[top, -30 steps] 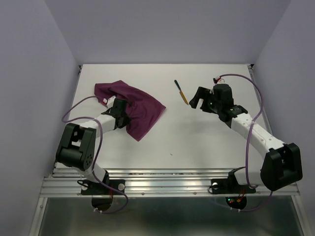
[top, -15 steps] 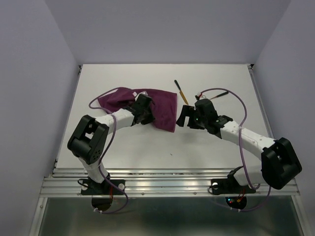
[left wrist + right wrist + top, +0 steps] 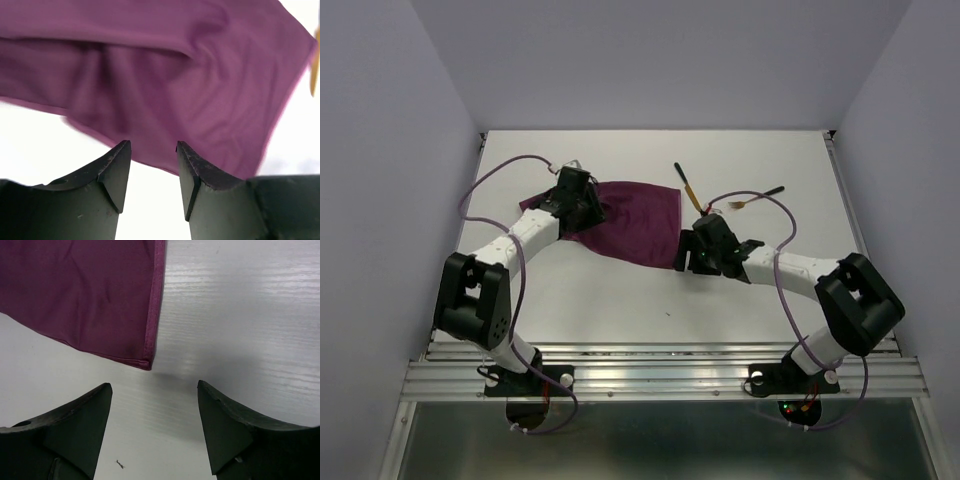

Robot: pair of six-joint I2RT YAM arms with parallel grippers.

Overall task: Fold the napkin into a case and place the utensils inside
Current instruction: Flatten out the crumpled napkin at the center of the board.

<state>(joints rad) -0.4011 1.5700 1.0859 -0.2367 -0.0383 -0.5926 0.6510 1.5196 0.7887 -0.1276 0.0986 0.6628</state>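
Grippers, two: left gripper (image 3: 153, 146) jaws parted, empty, napkin (image 3: 175, 75) just beyond at 12 o'clock; right gripper (image 3: 154, 385) jaws wide, empty, napkin corner at 11 o'clock. Napkin, one, spread on table (image 3: 620, 300). Utensils, two: knife (image 3: 687, 187) at napkin's 1 o'clock, second utensil (image 3: 760, 196) at 3 o'clock.

napkin (image 3: 635, 222): magenta-purple, spread mostly flat, slightly rumpled | utensils (image 3: 688, 187): two, black handles, gold ends, right of napkin, apart

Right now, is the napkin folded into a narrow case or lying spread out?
Spread out, not narrow: the napkin lies as a wide, wrinkled sheet on the table. Whether it is doubled over, I cannot tell.
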